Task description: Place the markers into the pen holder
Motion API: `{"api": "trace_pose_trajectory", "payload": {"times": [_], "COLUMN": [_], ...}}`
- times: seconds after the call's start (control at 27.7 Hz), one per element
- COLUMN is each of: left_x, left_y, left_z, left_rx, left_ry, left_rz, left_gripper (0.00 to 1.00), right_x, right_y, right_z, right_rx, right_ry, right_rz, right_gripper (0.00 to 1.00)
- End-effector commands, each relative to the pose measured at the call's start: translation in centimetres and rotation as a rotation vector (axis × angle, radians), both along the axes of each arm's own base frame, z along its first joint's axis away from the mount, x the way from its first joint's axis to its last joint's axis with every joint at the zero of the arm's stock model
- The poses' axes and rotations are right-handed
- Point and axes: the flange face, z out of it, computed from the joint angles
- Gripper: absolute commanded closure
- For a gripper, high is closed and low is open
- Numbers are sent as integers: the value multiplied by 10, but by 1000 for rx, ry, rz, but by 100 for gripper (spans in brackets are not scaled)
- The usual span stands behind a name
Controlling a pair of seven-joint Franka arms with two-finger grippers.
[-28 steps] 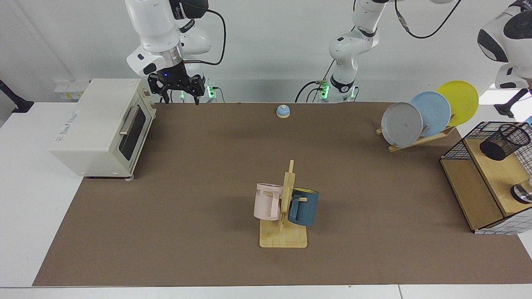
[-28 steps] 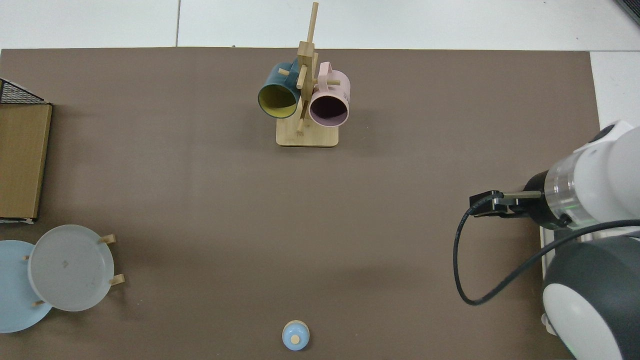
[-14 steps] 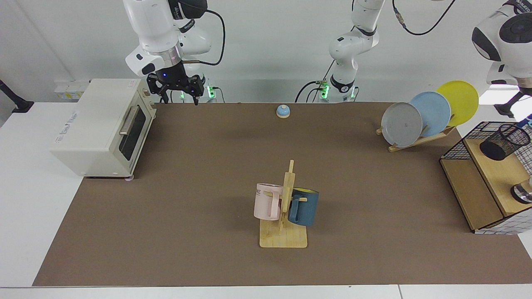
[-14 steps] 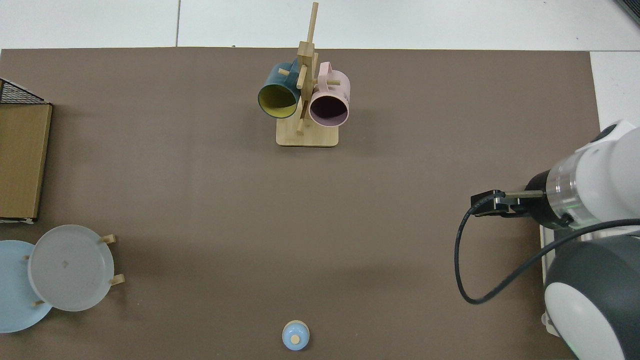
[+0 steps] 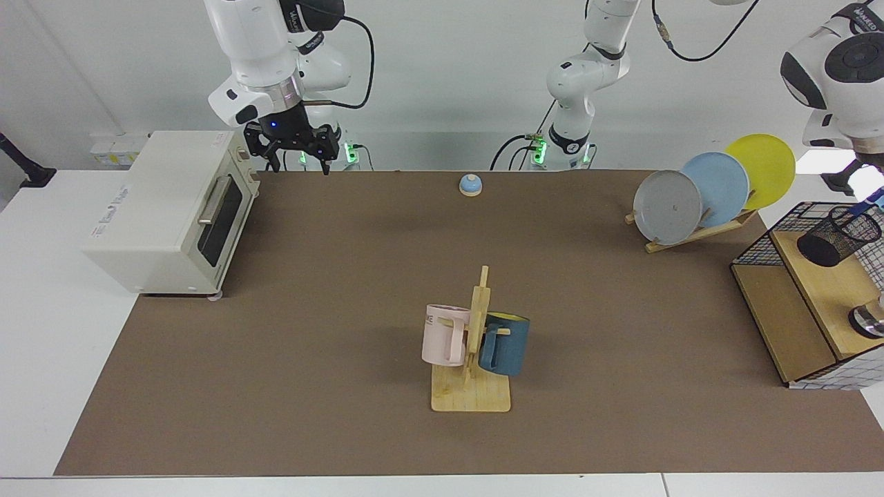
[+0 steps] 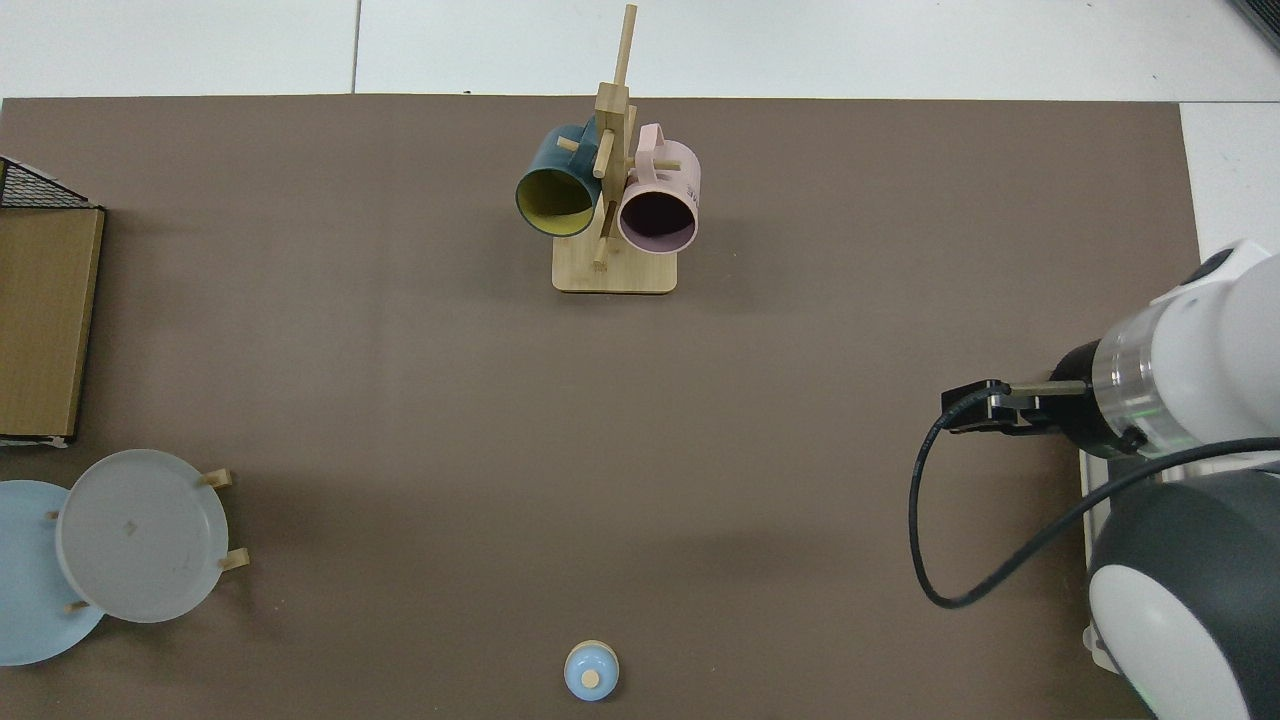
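Note:
The pen holder, a small black mesh cup, stands tilted on the wooden shelf at the far right of the facing view. Just above its rim, a blue marker end pokes in from the frame's right edge, slanted toward the cup. The left arm hangs over that spot, and its gripper is cut off by the frame edge. My right gripper hangs open and empty at the table's back edge, beside the toaster oven. In the top view the right arm's wrist only partly hides its gripper, and neither holder nor marker shows.
A white toaster oven stands at the facing view's left. A wooden mug rack with a pink and a blue mug is centre front. A small blue bell sits at the back. A plate rack and wire-framed wooden shelf fill the right.
The left arm's upper part has shifted slightly left and the blue marker end has edged further in over the pen holder. The right gripper stayed at the same height.

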Motion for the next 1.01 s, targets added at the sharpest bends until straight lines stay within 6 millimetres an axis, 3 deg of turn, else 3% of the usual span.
{"api": "trace_pose_trajectory", "payload": {"times": [0.0, 0.58, 0.97], "left_x": [-2, 14, 9], "left_y": [2, 14, 11], "left_z": [-4, -43, -67], "left_rx": [1, -37, -96], "left_ry": [-1, 14, 36], "left_rz": [-20, -34, -23], "left_gripper": [100, 100, 100], "right_x": [-4, -4, -4], "right_y": [-5, -5, -5], "right_z": [1, 1, 1], "right_rx": [14, 14, 14], "right_ry": [-19, -19, -19], "right_rz": [14, 14, 14], "right_gripper": [0, 0, 0]}}
